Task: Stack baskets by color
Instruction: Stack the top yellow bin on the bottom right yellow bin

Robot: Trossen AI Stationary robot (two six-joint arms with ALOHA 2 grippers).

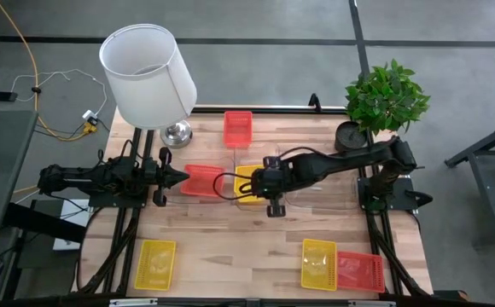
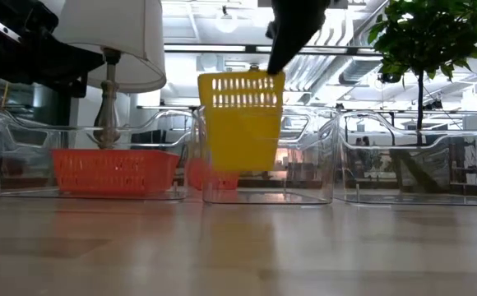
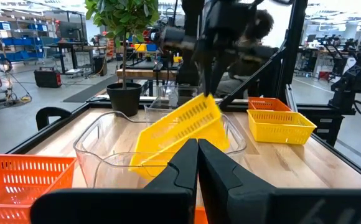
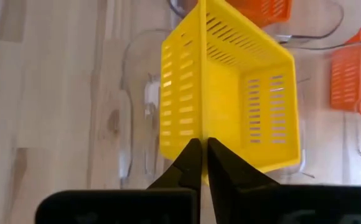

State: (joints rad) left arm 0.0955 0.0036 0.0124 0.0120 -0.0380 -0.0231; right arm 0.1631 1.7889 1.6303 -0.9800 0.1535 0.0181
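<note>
My right gripper point(image 4: 203, 155) is shut on a yellow basket point(image 1: 247, 184) and holds it over the middle clear bin point(image 2: 304, 164). In the low view the yellow basket point(image 2: 240, 122) hangs below my right gripper point(image 2: 281, 51). To its left a red basket point(image 1: 200, 181) rests on its bottom in another clear bin point(image 2: 25, 156). My left gripper point(image 1: 176, 177) is shut on nothing, level, at the table's left beside that bin. My right gripper pinches one perforated wall of the yellow basket at its rim point(image 4: 200, 134), near a corner, one finger inside the basket and one outside. The fingers come slanting down from above. The basket hangs tilted below them, clear of the bin's floor point(image 2: 263, 196).
A red basket point(image 1: 237, 128) sits at the far edge and a yellow one point(image 1: 155, 263) near left. Near right, a yellow basket point(image 1: 318, 263) lies beside a red one point(image 1: 360, 271). A lamp point(image 1: 149, 77) stands far left, a potted plant point(image 1: 386, 98) far right. A third clear bin point(image 2: 419, 160) is on the right.
</note>
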